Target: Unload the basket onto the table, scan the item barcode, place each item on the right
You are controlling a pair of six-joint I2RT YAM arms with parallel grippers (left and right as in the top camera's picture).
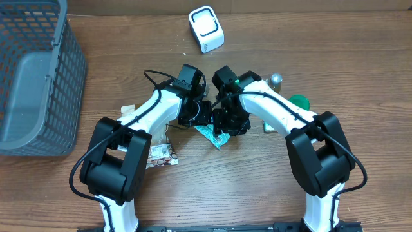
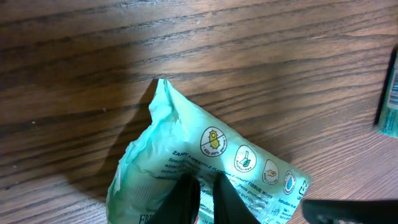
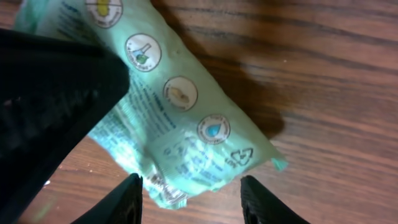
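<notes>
A mint-green pack of tissue wipes hangs a little above the wooden table between both arms and casts a shadow. My left gripper pinches the pack, its two black fingers almost touching with film between them. My right gripper is open, with its fingers either side of the pack's crimped end and not touching it. The dark bulk of the left gripper fills the left of the right wrist view. The white scanner stands at the back of the table. I cannot see a barcode on the printed face.
A grey mesh basket sits at the far left. A small printed packet lies by the left arm. A green round item and a small bottle lie behind the right arm.
</notes>
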